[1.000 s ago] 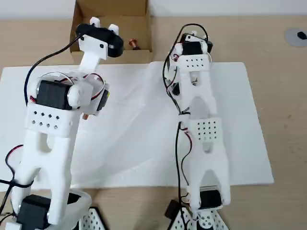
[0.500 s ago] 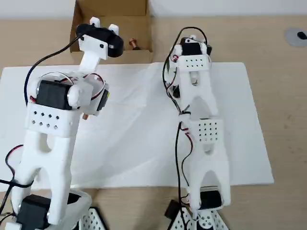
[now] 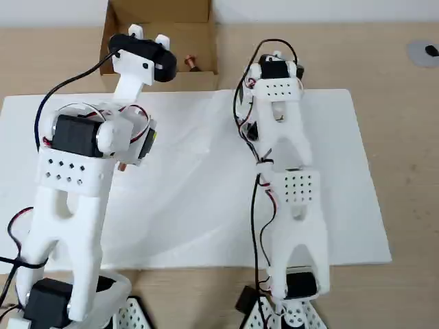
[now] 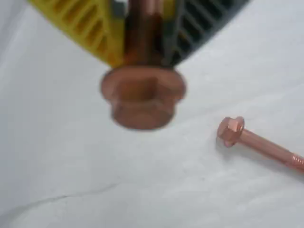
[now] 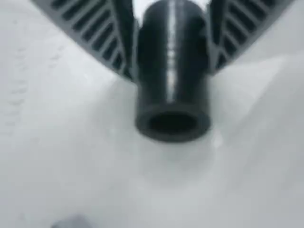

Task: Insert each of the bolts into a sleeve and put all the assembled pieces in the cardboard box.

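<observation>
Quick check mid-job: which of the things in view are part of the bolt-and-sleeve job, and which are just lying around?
Job:
bolt in left claw
loose bolt on the sheet
black sleeve in right claw
cardboard box with a copper piece inside

Lying about:
white sheet
grey disc on the table

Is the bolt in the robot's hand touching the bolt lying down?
Apart. The left wrist view shows the held bolt, gripped by the left hand, with bare white sheet between it and the loose bolt.
</observation>
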Robot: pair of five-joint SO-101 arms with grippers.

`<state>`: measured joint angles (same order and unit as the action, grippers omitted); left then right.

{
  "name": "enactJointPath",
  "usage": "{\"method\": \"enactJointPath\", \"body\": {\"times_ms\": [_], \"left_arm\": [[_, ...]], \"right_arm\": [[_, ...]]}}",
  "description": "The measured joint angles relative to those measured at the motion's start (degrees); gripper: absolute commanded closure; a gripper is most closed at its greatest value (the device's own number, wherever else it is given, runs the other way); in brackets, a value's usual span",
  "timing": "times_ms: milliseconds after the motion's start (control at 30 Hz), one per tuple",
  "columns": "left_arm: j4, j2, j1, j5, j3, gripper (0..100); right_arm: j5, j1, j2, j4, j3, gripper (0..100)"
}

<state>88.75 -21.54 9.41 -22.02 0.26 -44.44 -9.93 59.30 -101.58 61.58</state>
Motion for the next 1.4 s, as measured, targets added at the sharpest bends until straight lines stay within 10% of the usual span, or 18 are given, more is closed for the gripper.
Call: {"method": "enactJointPath", "body": {"times_ms": [767, 1400], "left_arm": [[1.41, -8.88, 4.66, 8.09, -7.21, 99], [1.41, -40.70, 5.01, 11.78, -6.86, 99]], "right_arm": [[11.87, -1.23, -60.84, 0.00, -3.25, 98.8], [26.99, -19.96, -115.08, 11.87, -73.05, 98.8]]}}
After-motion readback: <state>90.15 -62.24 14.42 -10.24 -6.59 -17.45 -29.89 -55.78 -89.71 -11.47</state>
